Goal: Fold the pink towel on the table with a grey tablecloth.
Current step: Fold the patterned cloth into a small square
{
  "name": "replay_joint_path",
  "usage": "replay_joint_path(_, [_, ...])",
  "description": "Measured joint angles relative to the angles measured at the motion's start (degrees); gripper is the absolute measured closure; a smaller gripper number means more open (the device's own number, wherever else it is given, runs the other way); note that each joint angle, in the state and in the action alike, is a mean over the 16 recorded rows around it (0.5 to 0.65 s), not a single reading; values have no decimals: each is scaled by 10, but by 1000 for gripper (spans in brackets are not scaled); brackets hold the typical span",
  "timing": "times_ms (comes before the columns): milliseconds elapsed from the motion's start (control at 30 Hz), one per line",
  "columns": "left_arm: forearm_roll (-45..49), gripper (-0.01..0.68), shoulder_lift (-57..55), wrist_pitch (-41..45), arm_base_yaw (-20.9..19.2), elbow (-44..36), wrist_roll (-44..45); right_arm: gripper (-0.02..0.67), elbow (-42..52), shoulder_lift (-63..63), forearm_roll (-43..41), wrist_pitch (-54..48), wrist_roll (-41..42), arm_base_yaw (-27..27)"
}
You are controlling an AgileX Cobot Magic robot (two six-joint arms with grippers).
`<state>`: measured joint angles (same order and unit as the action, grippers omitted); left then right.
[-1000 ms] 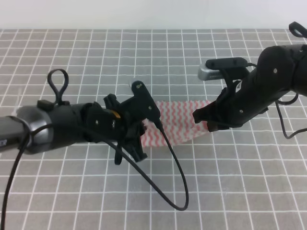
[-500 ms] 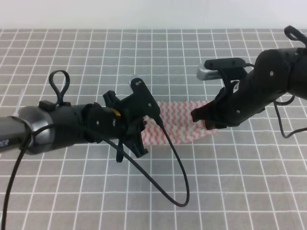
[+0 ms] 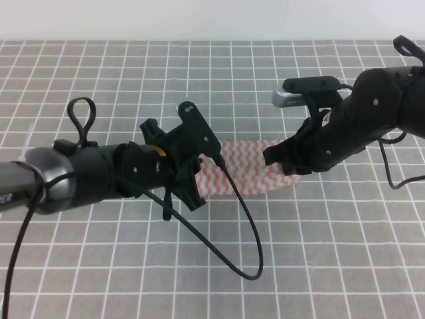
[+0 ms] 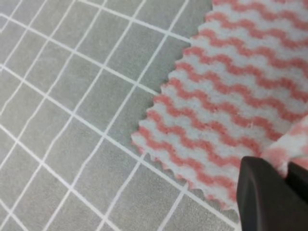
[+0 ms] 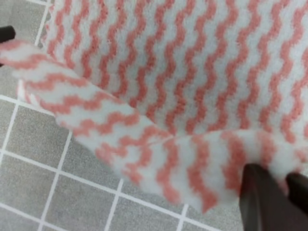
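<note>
A: Where is the towel [image 3: 249,169] sitting right now?

B: It is lying near the middle of the table [image 3: 319,266], between the two arms. Each arm is taking one of the two corners on the side facing the near edge.

A: And what are the grippers doing?

B: The left gripper [image 4: 281,185] is pinching a corner, with cloth bunching between its dark fingers. The right gripper [image 5: 284,190] is pressing together on its own corner, and the hem is lifting into a loose flap above the flat part.

A: So how should this fold be going?

B: I am judging that both corners should be rising together and travelling toward the far edge of the table at the same pace, so the crease is running straight across. The far hem should be staying flat on the table; if one arm is leading, the cloth is likely twisting. Lowering the held corners right onto the far corners before letting go would be keeping the edges matched.

A: Anything you are struggling to see?

B: Yes. From overhead, both arms are covering the towel's ends, so the grips themselves are hiding. The wrist views are cutting off most of each finger, and I cannot tell how deep the cloth is sitting in either pinch. The far corners are also showing poorly.
</note>
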<state>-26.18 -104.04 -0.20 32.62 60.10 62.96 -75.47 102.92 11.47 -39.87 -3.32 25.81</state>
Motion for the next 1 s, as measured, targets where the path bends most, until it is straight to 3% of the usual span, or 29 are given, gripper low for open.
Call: replay_joint_path(1000, [-3,673,-50,19,-21,55,-15,669,0,29,-2,35,0,-1])
